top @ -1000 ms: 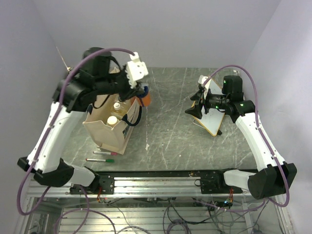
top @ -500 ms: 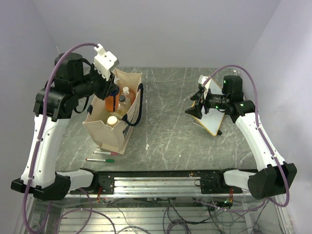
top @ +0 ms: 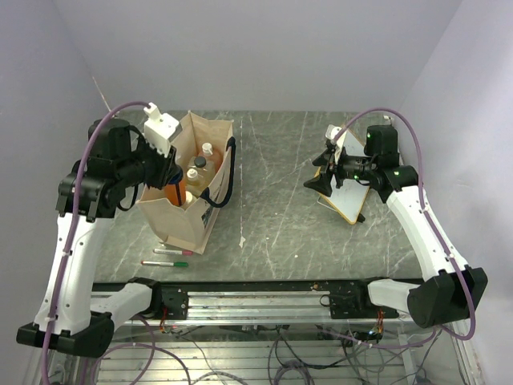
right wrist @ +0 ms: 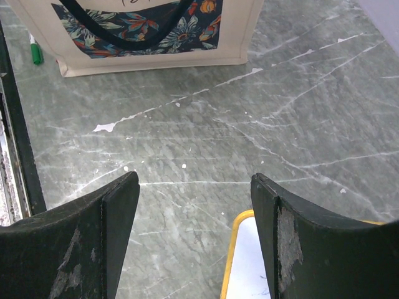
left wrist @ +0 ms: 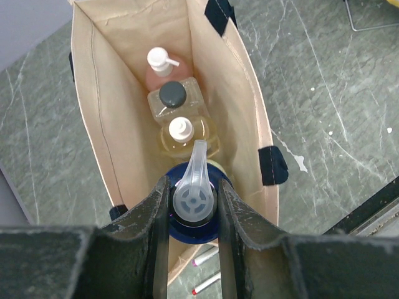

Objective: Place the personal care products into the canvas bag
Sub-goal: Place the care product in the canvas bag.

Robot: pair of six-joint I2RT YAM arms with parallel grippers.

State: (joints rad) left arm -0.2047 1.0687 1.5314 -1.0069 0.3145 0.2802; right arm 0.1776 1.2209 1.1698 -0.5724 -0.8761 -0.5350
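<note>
Left hand [left wrist: 193, 190]: part-closed, clamped on neck of orange bottle [left wrist: 187, 233]. Bottle axis upright, over near end of canvas bag [left wrist: 109, 118] mouth. Likely move: straight down, release.
Farther in bag, one row: amber bottle [left wrist: 182, 129], clear bottle [left wrist: 172, 94], pink bottle [left wrist: 161, 61].
Right hand [right wrist: 194, 179]: wide open, empty, well apart over worktop [right wrist: 206, 124].

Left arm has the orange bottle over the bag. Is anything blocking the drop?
Nothing covers the bag's open mouth. The left gripper holds the orange bottle over its near end. Further in stand the pink bottle, clear bottle and amber bottle. A pale edge beside the held bottle may be another one underneath; I cannot tell.
</note>
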